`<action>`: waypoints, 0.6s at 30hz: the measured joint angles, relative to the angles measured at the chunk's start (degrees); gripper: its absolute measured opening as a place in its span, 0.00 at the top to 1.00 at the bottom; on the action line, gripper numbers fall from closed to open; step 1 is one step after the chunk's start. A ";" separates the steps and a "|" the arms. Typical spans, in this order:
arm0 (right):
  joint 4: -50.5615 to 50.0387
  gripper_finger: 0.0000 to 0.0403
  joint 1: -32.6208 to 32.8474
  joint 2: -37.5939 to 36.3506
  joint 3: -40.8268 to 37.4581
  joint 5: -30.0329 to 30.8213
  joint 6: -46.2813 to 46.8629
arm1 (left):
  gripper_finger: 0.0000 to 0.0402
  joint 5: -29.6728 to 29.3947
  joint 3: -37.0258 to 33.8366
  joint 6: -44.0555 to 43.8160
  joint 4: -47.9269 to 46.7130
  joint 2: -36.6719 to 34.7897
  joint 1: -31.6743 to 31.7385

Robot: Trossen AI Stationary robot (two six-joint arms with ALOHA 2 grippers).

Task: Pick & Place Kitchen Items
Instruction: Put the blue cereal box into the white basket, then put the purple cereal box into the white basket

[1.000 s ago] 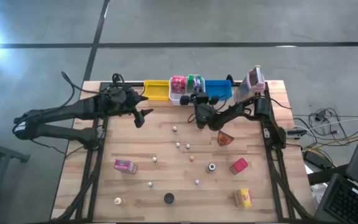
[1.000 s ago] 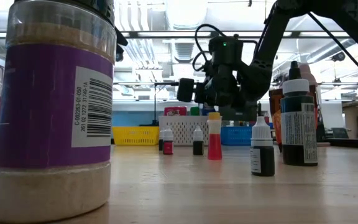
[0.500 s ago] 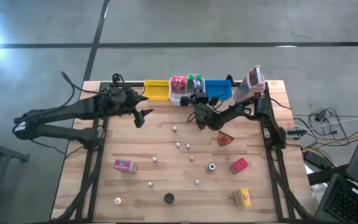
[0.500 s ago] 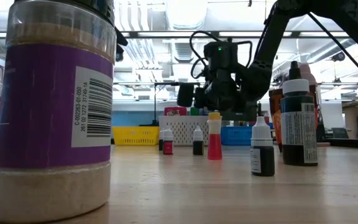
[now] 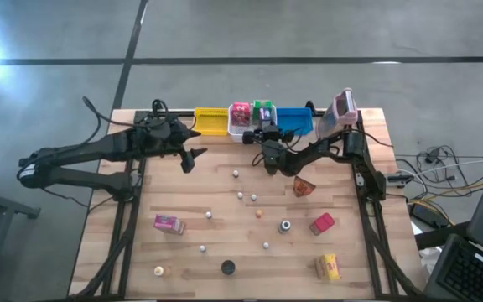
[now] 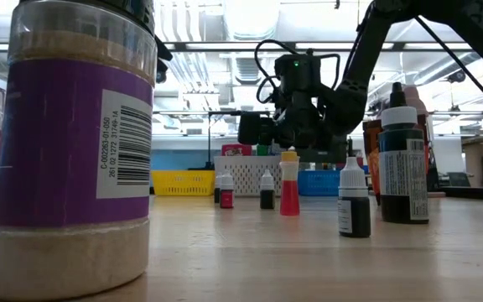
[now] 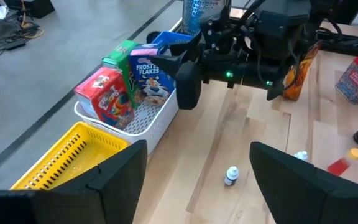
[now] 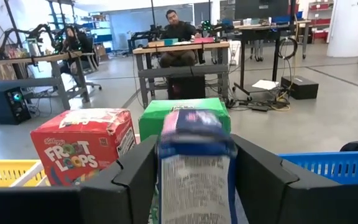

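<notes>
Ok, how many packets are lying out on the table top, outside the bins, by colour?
pink packet: 1
brown packet: 1
red packet: 1
yellow packet: 1
Total: 4

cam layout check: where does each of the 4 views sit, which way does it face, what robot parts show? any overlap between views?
High: overhead, straight down on the table; both arms.
Low: table-top height, looking across bottles to the bins; right gripper above.
Left wrist: faces the white bin and the right arm; own open fingers at the bottom.
Right wrist: faces the bins and the room; own fingers flank a blue box.
Shared: Froot Loops box in both wrist views.
</notes>
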 joint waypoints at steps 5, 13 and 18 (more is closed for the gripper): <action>0.17 0.50 0.12 -0.42 0.02 0.00 -0.84 | 0.28 0.00 0.00 0.01 -0.01 0.00 -0.01; 1.74 0.48 0.74 -6.86 0.02 0.04 -12.66 | 0.28 0.00 0.00 0.00 -0.01 0.00 0.00; 1.66 0.50 2.34 -15.20 0.02 -0.22 -26.42 | 0.28 -0.02 0.00 0.28 -0.03 0.00 0.01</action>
